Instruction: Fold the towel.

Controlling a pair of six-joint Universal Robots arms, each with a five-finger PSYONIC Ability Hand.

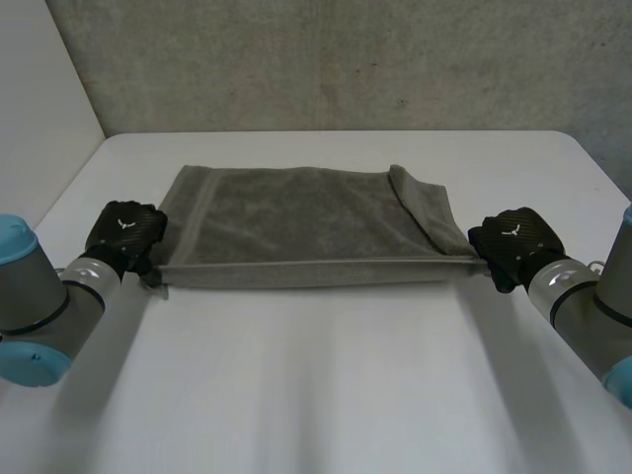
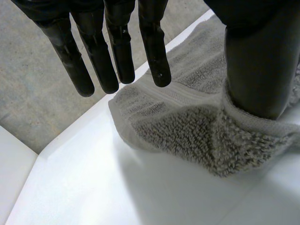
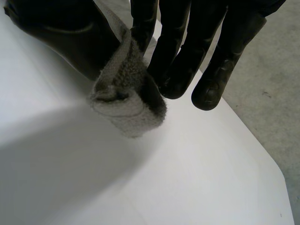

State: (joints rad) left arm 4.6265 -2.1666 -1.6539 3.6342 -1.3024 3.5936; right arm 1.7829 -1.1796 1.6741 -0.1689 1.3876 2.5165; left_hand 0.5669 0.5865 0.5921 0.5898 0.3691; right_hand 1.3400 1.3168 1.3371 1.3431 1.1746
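The grey terry towel point(image 1: 296, 222) is lying on the white bench point(image 1: 316, 395), occupying the centre of the surface and extending toward 12 o'clock. Its 2 o'clock corner is lying folded over onto the towel body as a flap. Its 6 o'clock edge is running in a straight, taut line between the two robot hands.

The left robot hand point(image 1: 123, 229) is sitting at the towel's 8 o'clock corner. In the left wrist view, the left robot hand point(image 2: 119, 51) is standing released: its fingers point(image 2: 159, 65) are extending straight and spread, well apart from the thumb point(image 2: 260, 65). The fingertips are hovering over the woven band of the towel point(image 2: 197, 126). The thumb tip is sinking into the pile at the corner, and the cloth is bulging up around it. The bench point(image 2: 93, 183) is showing beside that corner.

The right robot hand point(image 1: 513, 239) is sitting at the towel's 4 o'clock corner. In the right wrist view, the right robot hand point(image 3: 178, 51) is grasping the towel point(image 3: 126, 103): the corner is bunching into a small roll and is being pinched between the thumb point(image 3: 61, 37) and the nearest finger. The remaining fingers are curling downward beside the roll, above the bench point(image 3: 187, 178).
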